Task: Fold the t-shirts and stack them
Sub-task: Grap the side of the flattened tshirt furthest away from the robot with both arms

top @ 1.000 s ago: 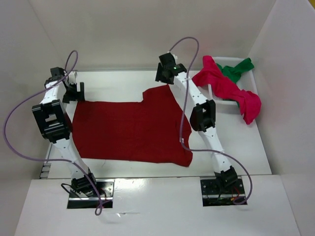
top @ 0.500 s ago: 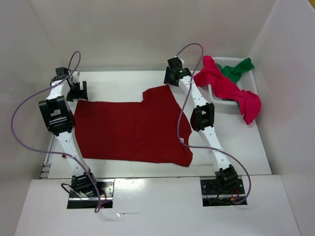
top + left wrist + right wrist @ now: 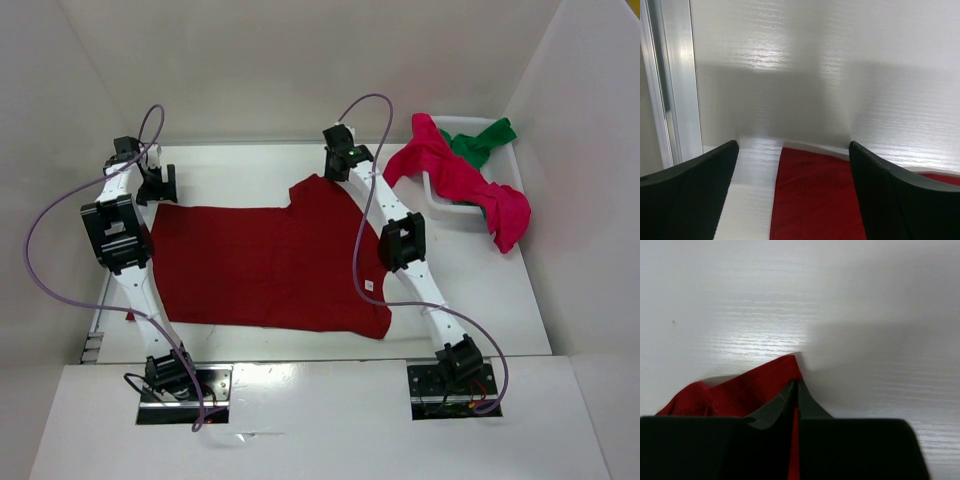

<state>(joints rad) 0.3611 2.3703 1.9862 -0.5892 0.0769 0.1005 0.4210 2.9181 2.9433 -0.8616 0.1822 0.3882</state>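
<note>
Three t-shirts; right tool pinches the dark red t-shirt, left tool spread.

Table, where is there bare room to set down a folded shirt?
Bare: the far strip of table between the dark red shirt and the back wall, and the right side between the right arm and the side wall, nearer than the basket. Crowded: the centre under that shirt, and the basket corner.

White table: dark red t-shirt flat, basket.
</note>
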